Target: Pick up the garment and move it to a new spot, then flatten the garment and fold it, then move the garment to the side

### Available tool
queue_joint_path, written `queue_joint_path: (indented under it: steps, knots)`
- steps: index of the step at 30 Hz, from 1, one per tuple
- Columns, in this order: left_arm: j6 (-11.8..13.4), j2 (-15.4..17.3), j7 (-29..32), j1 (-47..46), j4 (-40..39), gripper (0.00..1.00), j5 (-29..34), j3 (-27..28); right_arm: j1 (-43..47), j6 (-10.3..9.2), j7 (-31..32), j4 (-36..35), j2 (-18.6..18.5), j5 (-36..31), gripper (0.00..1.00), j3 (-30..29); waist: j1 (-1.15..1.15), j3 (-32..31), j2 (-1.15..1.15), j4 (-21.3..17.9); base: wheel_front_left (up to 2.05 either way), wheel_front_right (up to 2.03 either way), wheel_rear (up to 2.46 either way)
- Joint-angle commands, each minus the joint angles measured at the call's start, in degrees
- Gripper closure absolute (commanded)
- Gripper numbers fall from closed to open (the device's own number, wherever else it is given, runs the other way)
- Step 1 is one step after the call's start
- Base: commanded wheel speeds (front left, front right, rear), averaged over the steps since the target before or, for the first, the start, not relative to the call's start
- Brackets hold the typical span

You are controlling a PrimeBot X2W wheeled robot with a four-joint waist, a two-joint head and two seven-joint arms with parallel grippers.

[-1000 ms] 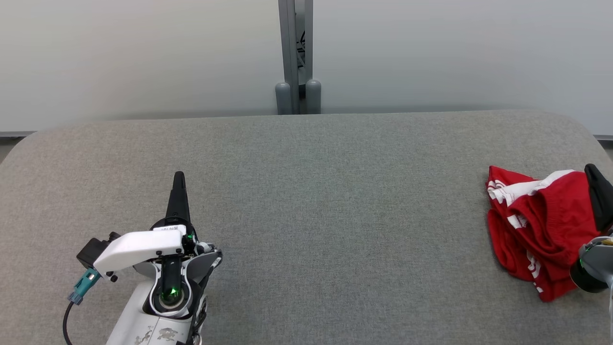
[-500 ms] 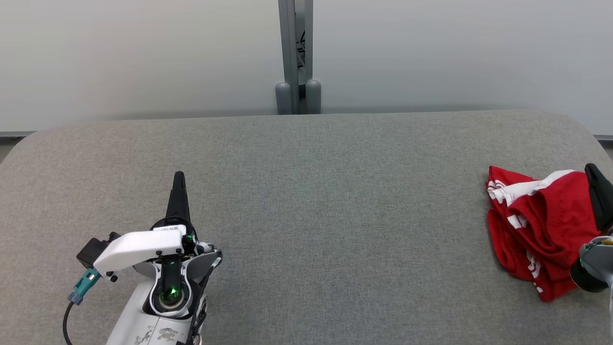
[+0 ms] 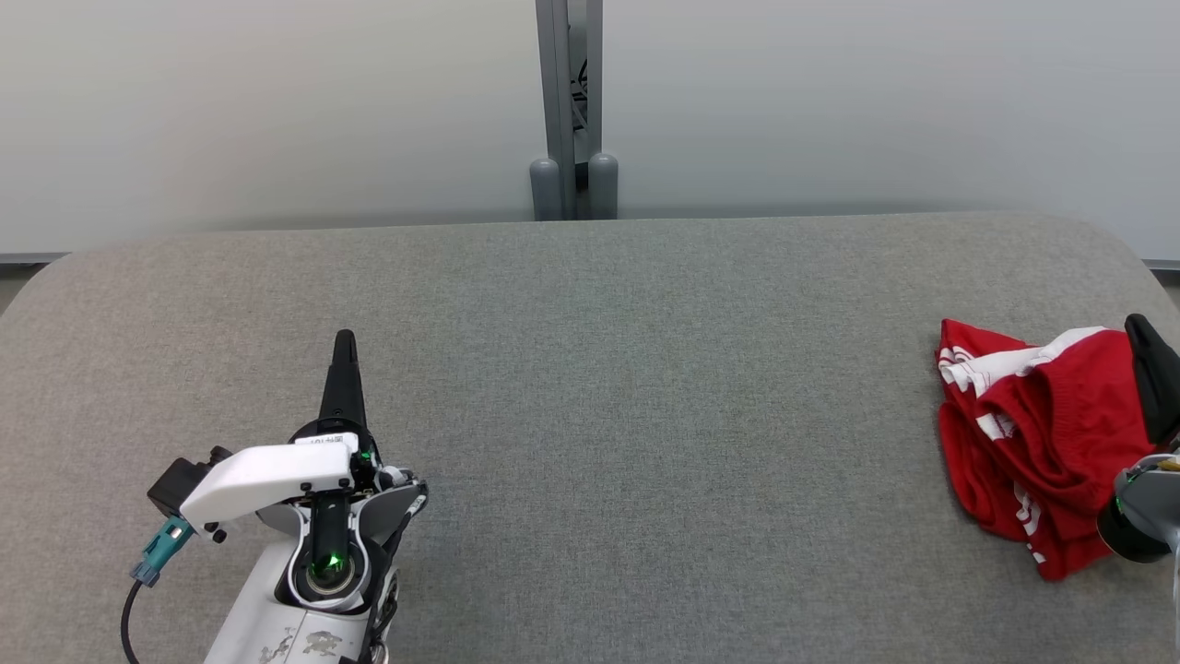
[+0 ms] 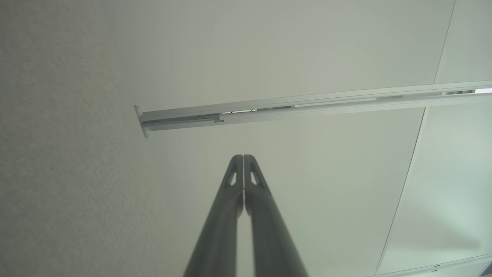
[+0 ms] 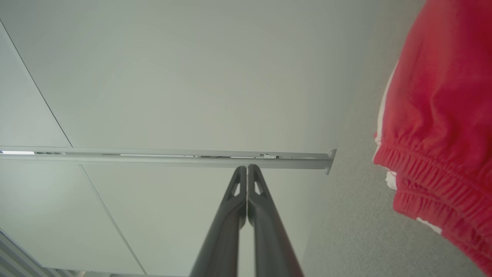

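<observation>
Left hand (image 3: 344, 339) shut tip to tip on nothing, over the left of the bench (image 3: 645, 387); right hand (image 3: 1140, 325) likewise shut and empty, just beside the red garment (image 3: 1032, 433) at the bench's far right edge. Garment bunched and rumpled, not flat, no clean fold to be made out: either a heap awaiting pick-up or a loose fold set aside. Right arm and garment's outer edge cut off by the frame; contact between fingers and cloth impossible to tell.
</observation>
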Motion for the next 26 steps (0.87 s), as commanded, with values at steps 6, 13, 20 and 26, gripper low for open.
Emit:
queue_joint_path:
  steps: [6,13,20,26]
  knots:
    - [-0.25,0.15,-0.16,-0.48,0.03,1.0,-0.01,0.03,-0.25,0.02,-0.12,0.19,-0.46,0.37,1.0,0.13,0.0,0.0,0.0,0.0,0.0,0.0,0.0]
    - [-0.25,0.15,-0.16,-0.48,0.03,1.0,-0.01,0.03,-0.23,0.02,-0.19,0.19,-0.47,0.37,1.0,0.16,0.0,0.0,0.0,0.0,0.0,0.0,0.0]
    - [-0.25,0.15,-0.16,-0.48,0.03,1.0,-0.01,0.02,-0.21,0.02,-0.24,0.19,-0.48,0.4,1.0,0.21,0.0,0.0,0.0,0.0,0.0,0.0,0.0]
    - [-0.25,0.15,-0.16,-0.48,0.02,1.0,-0.01,0.04,-0.19,0.02,-0.27,0.19,-0.49,0.44,1.0,0.26,0.0,0.0,0.0,0.0,0.0,0.0,0.0]
